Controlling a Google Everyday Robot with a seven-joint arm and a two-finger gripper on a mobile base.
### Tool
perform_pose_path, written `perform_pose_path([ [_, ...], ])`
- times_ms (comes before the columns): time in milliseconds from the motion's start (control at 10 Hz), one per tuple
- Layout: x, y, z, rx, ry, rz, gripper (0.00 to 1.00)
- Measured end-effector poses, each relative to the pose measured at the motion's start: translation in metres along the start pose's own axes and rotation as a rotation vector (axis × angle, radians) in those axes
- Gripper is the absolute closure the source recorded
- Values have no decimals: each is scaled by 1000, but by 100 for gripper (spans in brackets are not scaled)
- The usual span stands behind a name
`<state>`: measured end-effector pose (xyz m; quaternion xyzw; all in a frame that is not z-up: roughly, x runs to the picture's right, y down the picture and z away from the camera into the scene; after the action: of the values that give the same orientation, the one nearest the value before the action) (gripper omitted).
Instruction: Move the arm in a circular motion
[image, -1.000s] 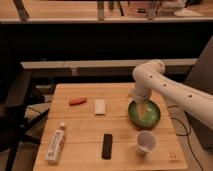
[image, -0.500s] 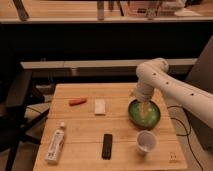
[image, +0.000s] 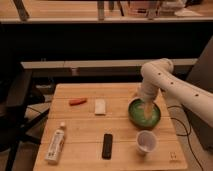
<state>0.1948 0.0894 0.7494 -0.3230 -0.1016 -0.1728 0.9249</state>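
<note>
The arm (image: 176, 91), a thick white tube with small dark dots, enters from the right edge, rises to a rounded bend above the table's far right corner, then drops steeply. Its slender pale end, the gripper (image: 146, 107), hangs over the middle of the green bowl (image: 134, 116); whether it touches the bowl's contents cannot be told, nor whether the gripper is open or closed.

The bowl stands on the right half of the wooden table (image: 80, 126). A white cup (image: 146, 142) stands upright just in front of it, near the front right corner. A black remote (image: 107, 146) lies left of the cup, lengthwise toward the front edge. A white tube (image: 55, 145) lies tilted at the front left corner. A small white block (image: 100, 106) sits near the table's centre, with an orange-red object (image: 77, 101) to its left. A dark chair (image: 19, 102) stands beside the table's left side. A dark cable (image: 183, 125) trails on the floor to the right.
</note>
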Motion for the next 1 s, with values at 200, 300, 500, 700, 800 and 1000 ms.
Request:
perform_pose_path([
  [200,-6,-3,0,-2,-1,-24,20],
  [300,-6,-3,0,-1,-1,-27,20],
  [500,-6,7,0,-10,3,-54,20],
  [700,-11,9,1,-13,3,-78,20],
  [800,-10,8,0,-10,0,-81,20],
  [1000,-15,13,1,-14,9,-118,20],
])
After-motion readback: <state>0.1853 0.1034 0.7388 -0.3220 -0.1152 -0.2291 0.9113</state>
